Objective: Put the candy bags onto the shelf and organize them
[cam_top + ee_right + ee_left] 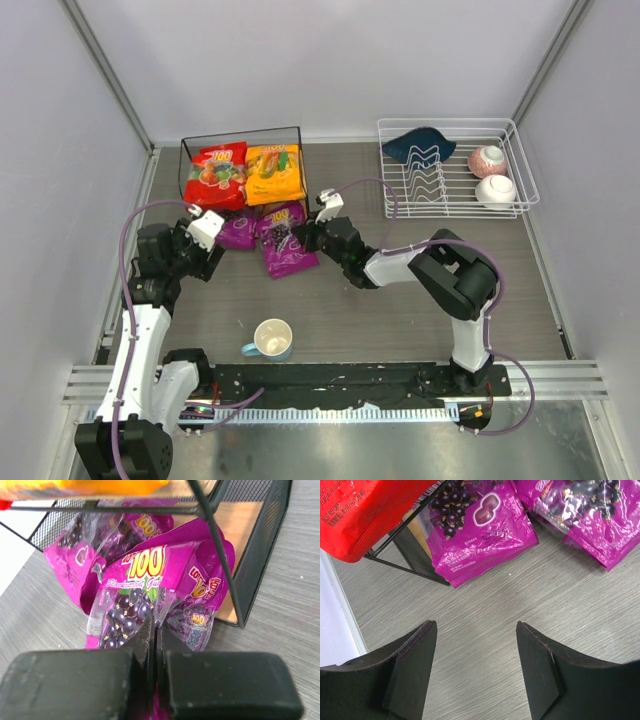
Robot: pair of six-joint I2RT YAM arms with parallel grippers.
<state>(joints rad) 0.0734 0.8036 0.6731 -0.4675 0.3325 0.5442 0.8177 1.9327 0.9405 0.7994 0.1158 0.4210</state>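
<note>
grey wood-grain table (400, 310), pale walls (350, 60). left gripper (474, 630) fingers apart. right gripper (154, 635) closed, seemingly pinching purple bag (132, 595).

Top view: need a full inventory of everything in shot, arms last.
red bag: 1, red, shelf top board, left
orange-yellow bag: 1, orange-yellow, shelf top board, right
left purple bag: 1, purple, sticking out of the shelf's lower tier
right purple bag: 1, purple, at the lower tier's front, mostly out on the table
shelf: 1, black wire and wood, back left
dish rack: 1, white wire, back right
bowls: 2, pink-patterned and white, in the rack
cloth: 1, dark blue, in the rack
mug: 1, light blue, near middle
left gripper: open, over bare table
right gripper: shut on right purple bag
</note>
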